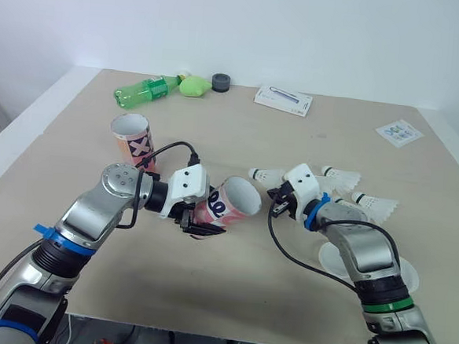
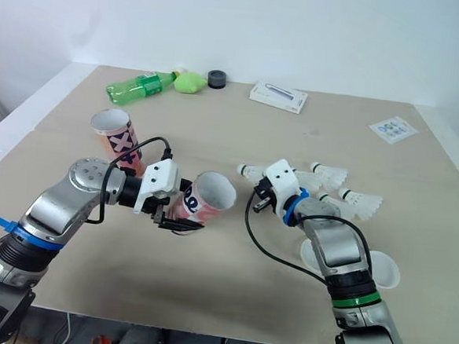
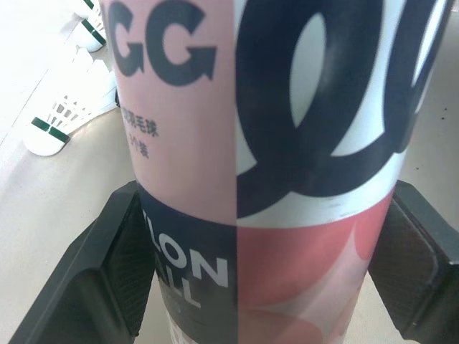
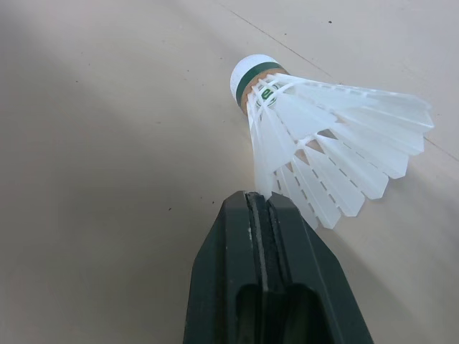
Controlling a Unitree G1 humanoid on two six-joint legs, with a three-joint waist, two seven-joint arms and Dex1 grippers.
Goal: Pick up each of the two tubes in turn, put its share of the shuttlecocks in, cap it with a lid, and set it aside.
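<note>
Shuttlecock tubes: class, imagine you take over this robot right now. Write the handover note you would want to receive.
Left tool: shut on a pink tube, held tilted with its open mouth toward the right tool.
Right tool: shut on the feathers of one shuttlecock.
Second tube stands upright and open on the table. Loose shuttlecocks lie just beyond the right tool. Two white lids lie toward the table's front edge.
Done: first tube picked up, one shuttlecock gripped.
Left: load both tubes, cap each, set them aside.
</note>
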